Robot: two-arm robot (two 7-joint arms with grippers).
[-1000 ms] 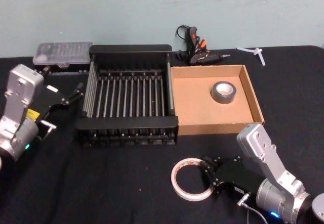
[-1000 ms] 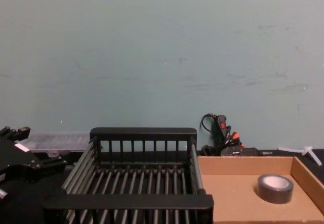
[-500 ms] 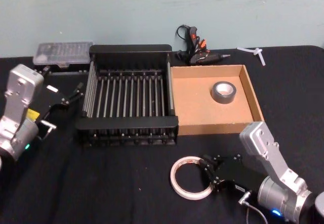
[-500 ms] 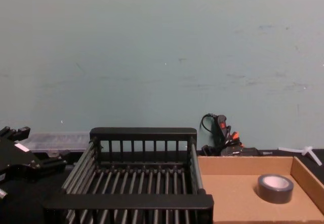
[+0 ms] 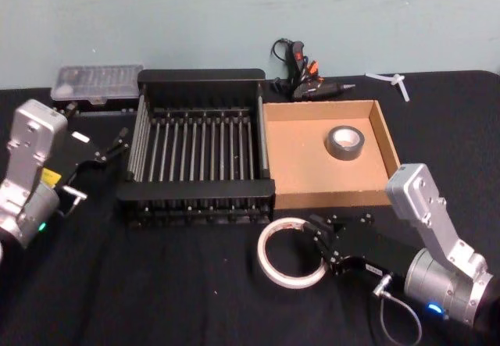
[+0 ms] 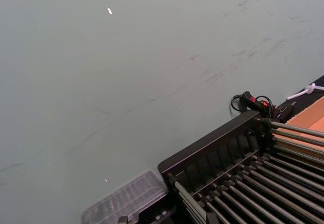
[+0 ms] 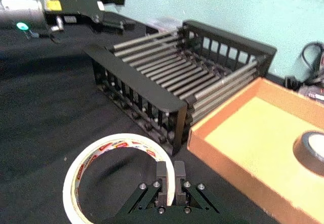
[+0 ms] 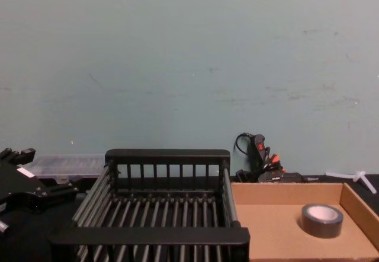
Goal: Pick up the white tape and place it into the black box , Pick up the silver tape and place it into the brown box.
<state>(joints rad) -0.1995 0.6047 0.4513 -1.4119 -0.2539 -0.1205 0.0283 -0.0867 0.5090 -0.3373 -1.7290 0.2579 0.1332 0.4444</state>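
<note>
White tape point(image 5: 291, 254), red-printed, was pinched at its rim by the right gripper point(image 5: 319, 244); the fingers point(image 7: 168, 179) were nearly shut, one inside the ring and one outside. The roll sat over the black tabletop point(image 5: 156, 283), just in front of the black box's point(image 5: 195, 199) near rim and close to the brown box's point(image 5: 332, 198) front wall; whether it touched the cloth could not be told. Silver tape point(image 5: 346, 143) lay flat inside the brown box, toward the far right corner. Black box and brown box stood side by side, walls touching.

Left gripper point(image 5: 109, 151) sat parked beside the black box's left wall, holding nothing; its fingers stood fully open. Behind the boxes: a clear plastic case point(image 5: 97, 83) at far left, a black glue gun point(image 5: 303, 76) with orange trigger against the wall, and a white plastic piece point(image 5: 393, 81) at far right.
</note>
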